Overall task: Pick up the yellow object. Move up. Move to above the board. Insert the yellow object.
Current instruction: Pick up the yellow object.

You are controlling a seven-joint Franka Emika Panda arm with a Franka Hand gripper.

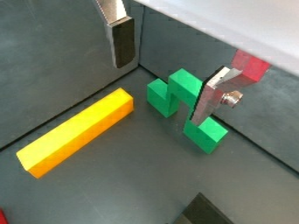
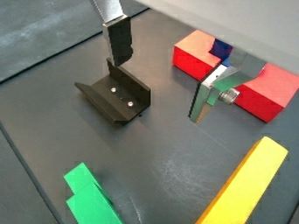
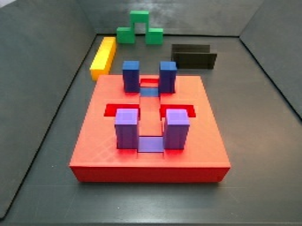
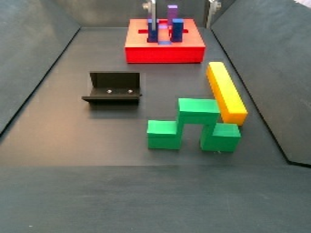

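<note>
- The gripper (image 1: 163,68) shows in both wrist views (image 2: 163,74) as two flat silver fingers (image 1: 121,39) with dark pads, spread wide apart with nothing held between them.
- In the side views the gripper cannot be made out with any certainty, apart from a thin pale shape at the top edge above the board.
- The fingers hang clear above the dark grey bench (image 1: 140,179), touching none of the pieces on it.
- The long plain yellow-orange rectangular bar (image 1: 77,131) lies flat on the bench, untouched, just beside the green stepped block (image 1: 187,107).
- In a side view the yellow bar (image 4: 225,90) runs from beside the green block (image 4: 195,123) back toward the board.
- The large flat red square board (image 3: 150,131) lies flat on the bench, well apart from the green block, with the yellow bar (image 3: 104,56) just past one of its corners.
- Upright purple posts (image 3: 127,127) and blue posts (image 3: 132,75) stand in pairs on the board, with square recesses between them.
- The fixture, a dark L-shaped bracket (image 2: 114,95) on a base plate, stands on the bench near the board (image 2: 268,92).
- In a side view the fixture (image 4: 113,87) sits between the board (image 4: 165,52) and the green block, off to the side away from the yellow bar.
</note>
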